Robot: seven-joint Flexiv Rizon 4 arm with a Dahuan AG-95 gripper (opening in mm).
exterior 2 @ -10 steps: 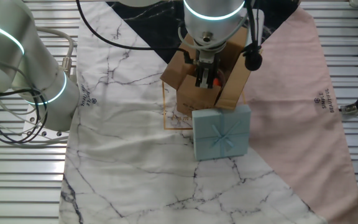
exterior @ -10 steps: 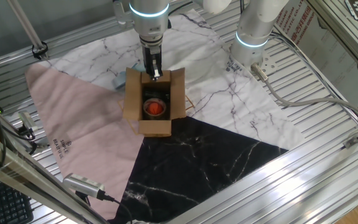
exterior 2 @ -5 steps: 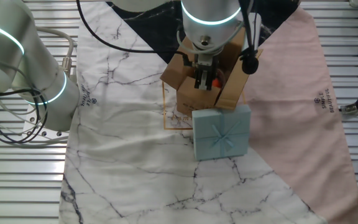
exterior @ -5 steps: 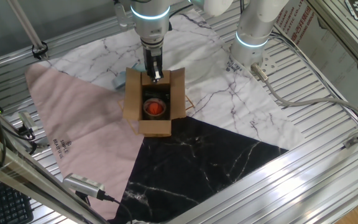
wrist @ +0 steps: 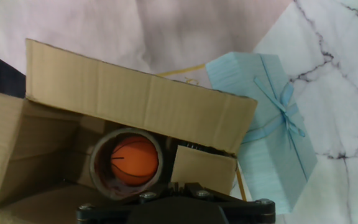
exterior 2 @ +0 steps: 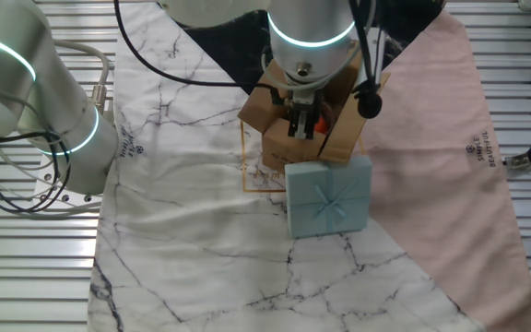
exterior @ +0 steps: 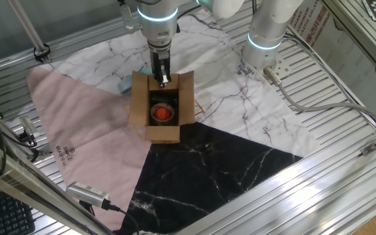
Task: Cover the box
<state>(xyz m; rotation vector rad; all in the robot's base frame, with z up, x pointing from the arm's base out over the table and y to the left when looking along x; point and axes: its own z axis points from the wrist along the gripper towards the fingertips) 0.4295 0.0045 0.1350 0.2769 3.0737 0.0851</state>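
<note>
Hovering over the open corrugated cardboard box (exterior: 161, 106), the gripper (exterior: 163, 79) looks clenched, beside a ribboned pale-blue gift box (exterior 2: 329, 196).

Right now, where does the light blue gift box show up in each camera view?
One fixed view: almost hidden; a blue sliver left of the cardboard box.
Other fixed view: centre, gift box touching the carton's near side.
Hand view: right side.
Shared landmark: the orange ball inside the carton.
</note>
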